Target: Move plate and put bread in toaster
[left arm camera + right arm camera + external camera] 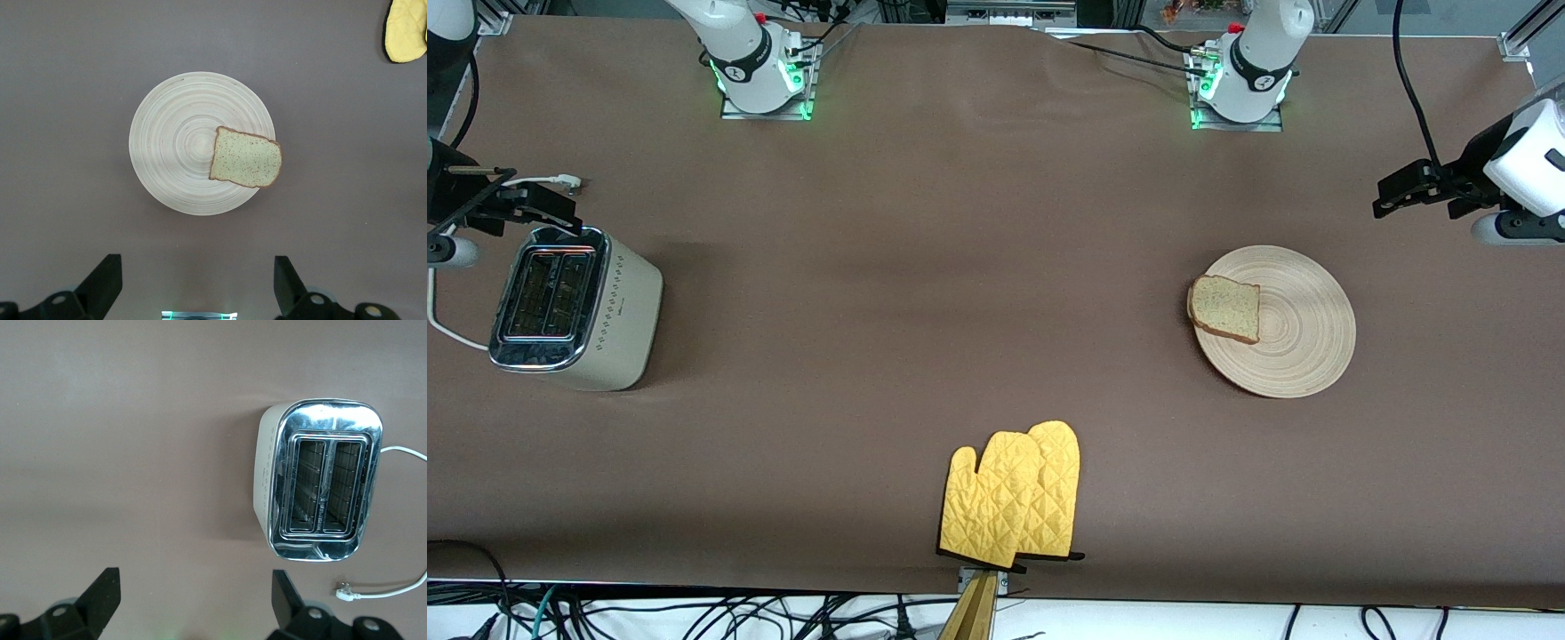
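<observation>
One bread slice (1225, 308) is seen on one wooden plate (1303, 347), one toaster (569, 307) toward the right arm's end.
Left gripper (197, 283) and right gripper (193, 600) are held wide, empty; two oven mitts (1009, 498) and the plug (344, 590) are shown.

My table (978, 267) wears a plain brown cover. Taking the plate (1303, 342) as landmark — it lies flat toward my left arm's end, the bread (1226, 308) resting on its rim. The yellow oven mitts (1014, 498) lie nearer the front camera than the plate, overlapped at the table's edge. The toaster (596, 311) stands well apart from the plate, at my right arm's end — its white cord (445, 331) on the cover beside it.
</observation>
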Controlling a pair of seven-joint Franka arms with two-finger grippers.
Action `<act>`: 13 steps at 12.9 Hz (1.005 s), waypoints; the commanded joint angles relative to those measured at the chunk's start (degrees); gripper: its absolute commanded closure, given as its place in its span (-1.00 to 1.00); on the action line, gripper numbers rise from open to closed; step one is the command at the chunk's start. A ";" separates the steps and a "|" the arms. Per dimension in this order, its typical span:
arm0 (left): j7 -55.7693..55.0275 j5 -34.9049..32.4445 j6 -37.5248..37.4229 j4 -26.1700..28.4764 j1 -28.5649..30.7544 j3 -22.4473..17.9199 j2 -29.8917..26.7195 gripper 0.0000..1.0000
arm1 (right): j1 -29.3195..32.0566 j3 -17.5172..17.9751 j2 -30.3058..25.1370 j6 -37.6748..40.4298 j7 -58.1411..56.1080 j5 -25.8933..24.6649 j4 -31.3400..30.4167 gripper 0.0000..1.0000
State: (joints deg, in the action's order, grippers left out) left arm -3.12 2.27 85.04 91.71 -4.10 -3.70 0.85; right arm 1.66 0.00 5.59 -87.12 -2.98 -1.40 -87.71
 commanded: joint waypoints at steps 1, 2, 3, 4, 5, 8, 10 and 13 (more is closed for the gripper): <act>1.37 0.81 -0.93 -1.62 0.32 -0.34 1.18 -1.00 | 0.45 0.09 0.48 0.19 -0.44 0.35 1.22 -1.00; 1.37 0.81 -0.93 -1.62 0.32 -0.34 1.18 -1.00 | 0.45 0.09 0.48 0.19 -0.44 0.35 1.22 -1.00; 1.37 0.81 -0.93 -1.53 0.32 -0.34 1.18 -1.00 | 0.45 0.09 0.48 0.19 -0.44 0.43 1.22 -1.00; 1.37 0.81 -0.84 -1.44 0.32 -0.34 1.26 -1.00 | 0.45 0.09 0.48 0.19 -0.44 0.44 1.22 -1.00; 1.37 0.89 -0.67 -1.18 0.41 -0.43 1.35 -1.00 | 0.45 0.09 0.48 0.19 -0.44 0.44 1.22 -1.00; 1.89 2.03 3.62 0.92 2.68 -0.43 3.01 -1.00 | 0.45 0.18 0.48 0.19 -0.44 0.44 1.22 -1.00; 8.01 2.39 10.20 4.25 6.54 -0.52 4.68 -1.00 | 0.45 0.09 0.48 0.19 -0.44 0.44 1.22 -1.00; 17.59 5.10 13.92 5.41 13.83 -0.52 9.51 -1.00 | 0.45 0.09 0.48 0.19 -0.44 0.35 1.22 -1.00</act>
State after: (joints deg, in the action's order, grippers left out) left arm 8.60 4.29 97.64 96.81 5.91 -4.47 8.18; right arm 1.71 -0.07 5.60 -87.15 -2.98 -1.37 -87.70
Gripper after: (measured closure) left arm 0.000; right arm 0.000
